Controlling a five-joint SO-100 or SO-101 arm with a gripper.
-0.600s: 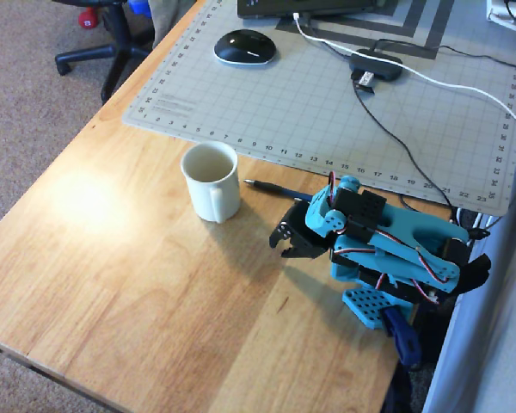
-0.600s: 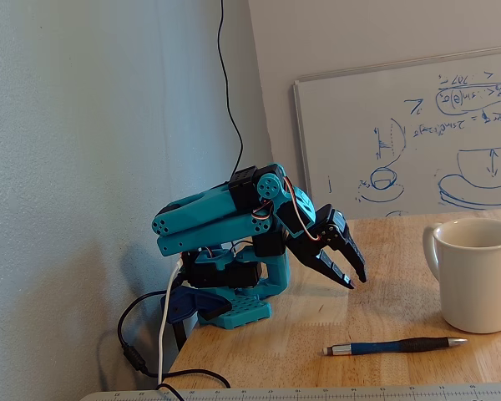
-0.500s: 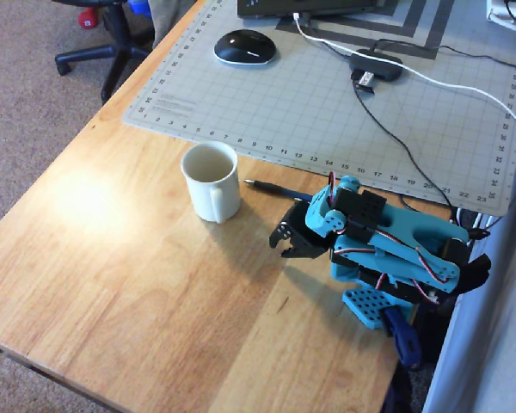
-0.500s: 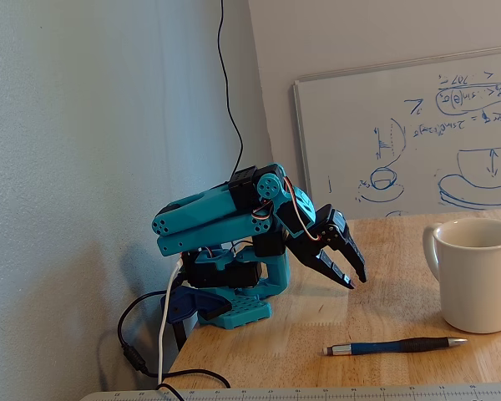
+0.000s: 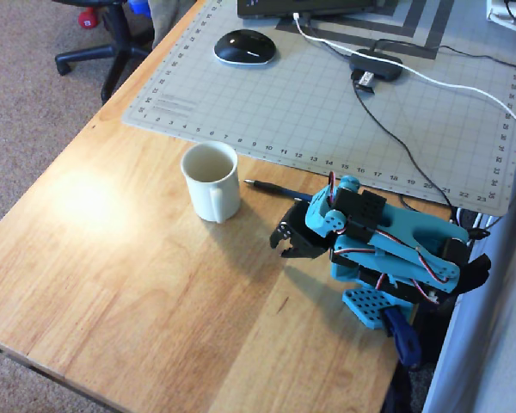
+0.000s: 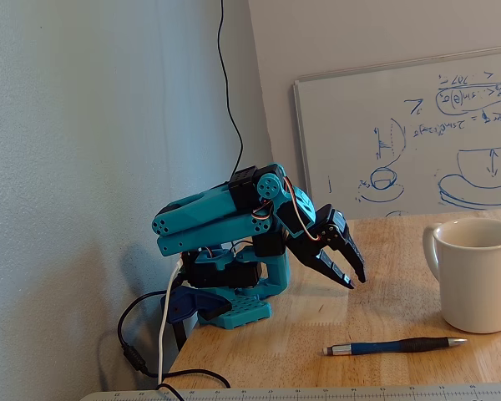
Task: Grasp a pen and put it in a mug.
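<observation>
Folding low over my base, I hold my pincer (image 6: 355, 276) above the table (image 5: 138, 258), tips pointing down, its jaws nearly together and pinching nothing. In the overhead view, the pincer (image 5: 285, 247) is at the centre; the pen (image 5: 271, 188) lies flat on the wood at about 12 o'clock from it, near but apart, partly hidden under my arm. The mug (image 5: 211, 181) stands upright at about 10 o'clock, handle toward 6, its inside bare. In the fixed view the pen (image 6: 397, 345) lies at 5 o'clock below my tips, its point close to the mug (image 6: 478, 274) base.
</observation>
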